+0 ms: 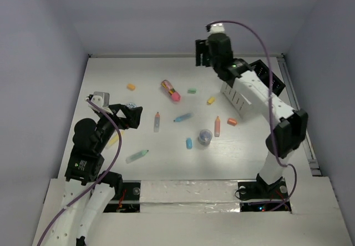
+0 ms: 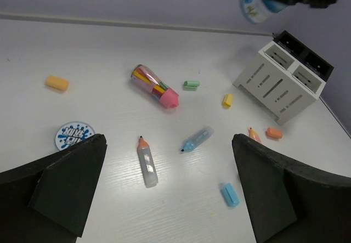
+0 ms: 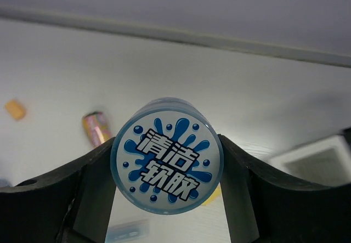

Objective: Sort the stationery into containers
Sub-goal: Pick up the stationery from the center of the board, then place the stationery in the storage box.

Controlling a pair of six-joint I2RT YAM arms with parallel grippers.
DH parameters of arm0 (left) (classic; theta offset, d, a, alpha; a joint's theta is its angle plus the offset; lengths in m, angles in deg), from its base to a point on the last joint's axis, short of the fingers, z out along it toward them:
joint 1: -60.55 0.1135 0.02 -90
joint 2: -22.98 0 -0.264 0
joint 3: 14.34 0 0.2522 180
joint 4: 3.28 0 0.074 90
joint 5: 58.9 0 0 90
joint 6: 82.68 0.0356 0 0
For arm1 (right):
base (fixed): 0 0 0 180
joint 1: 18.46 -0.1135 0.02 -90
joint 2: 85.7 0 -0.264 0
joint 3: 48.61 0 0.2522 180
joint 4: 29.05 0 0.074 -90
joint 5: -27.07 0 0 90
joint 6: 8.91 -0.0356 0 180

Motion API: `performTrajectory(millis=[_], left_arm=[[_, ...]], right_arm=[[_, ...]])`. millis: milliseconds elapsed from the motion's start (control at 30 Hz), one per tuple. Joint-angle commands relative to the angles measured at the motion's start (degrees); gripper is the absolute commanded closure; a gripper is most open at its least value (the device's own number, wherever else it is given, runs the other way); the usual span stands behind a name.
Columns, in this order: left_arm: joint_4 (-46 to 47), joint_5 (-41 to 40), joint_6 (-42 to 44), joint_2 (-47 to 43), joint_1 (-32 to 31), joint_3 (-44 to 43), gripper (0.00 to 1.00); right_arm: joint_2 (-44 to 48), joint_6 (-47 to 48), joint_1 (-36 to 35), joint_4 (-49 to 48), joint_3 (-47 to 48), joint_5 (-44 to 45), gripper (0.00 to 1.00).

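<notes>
Blue jar [image 3: 167, 163] clasped aloft in our right end effector [image 3: 167, 184].
Our left end effector [image 2: 168, 142] hung released, jaws wide, over the worktop [image 2: 104, 45].

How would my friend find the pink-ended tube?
Start at the white slatted organizer on the right, then look left past the small green piece. The tube lies on its side: clear, full of colourful sticks, the only thing with a pink cap.

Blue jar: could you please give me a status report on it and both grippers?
Right gripper shut on blue jar, held aloft. Left gripper open, empty. Organizer close by, its top unobstructed.
</notes>
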Motion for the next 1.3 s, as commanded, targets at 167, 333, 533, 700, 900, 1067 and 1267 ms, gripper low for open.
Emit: performTrajectory(millis=[167,333,533,700,900,1067,1267], left_arm=[[3.0,0.6,0.4,0.3,-0.3,0.5,0.01],[2.9,0.6,0.4,0.5,-0.3,0.5,0.01],[2.8,0.4,0.4,0.9,-0.8,0.5,0.01],[2.8,0.4,0.4,1.0,-0.8,0.5,0.01],[2.8,0.6,0.4,1.2,-0.8,0.5,0.01],[2.8,0.7,0.4,1.3,-0.8,0.5,0.01],[2.7,0.6,0.4,1.7,-0.8,0.5,0.01]], right_arm=[[11.4,-1.0,13.8,-1.2,-11.6,3.2,0.53],[13.1,-1.7,17.1,-0.9,-15.9,2.6,0.53],[12.7,-2.8,20.1,-1.7,-19.0,0.0,0.53],[11.7,-2.8,21.3,-2.2,-20.1,-0.4,0.53],[10.3,-2.6,22.3,-3.1,-20.4,-1.1,0.49],[9.2,-2.3,22.3,-3.6,-19.7,-1.9,0.46],[8.5,-2.5,22.3,-3.7,-19.7,-2.6,0.37]])
